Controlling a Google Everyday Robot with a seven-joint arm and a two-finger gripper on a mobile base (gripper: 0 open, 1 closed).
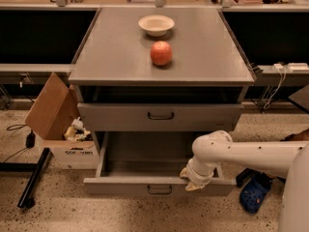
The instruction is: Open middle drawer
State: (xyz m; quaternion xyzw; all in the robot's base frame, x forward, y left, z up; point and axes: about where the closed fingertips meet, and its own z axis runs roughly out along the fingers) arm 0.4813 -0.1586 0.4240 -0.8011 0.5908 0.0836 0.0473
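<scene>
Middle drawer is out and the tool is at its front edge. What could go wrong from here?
1. The middle drawer stands far out; more pulling might overrun its runners.
2. The tool sits at the front panel's top edge, right of the handle, so it may slip or skew the drawer.
3. A jolt could roll the apple off the cabinet top.

I see the middle drawer (125, 186) standing well out of the cabinet. My gripper (194, 181) sits on the top edge of its front panel, right of the handle (159, 190). Up on the table (111, 57), an apple (161, 53) lies near a bowl (156, 25).
</scene>
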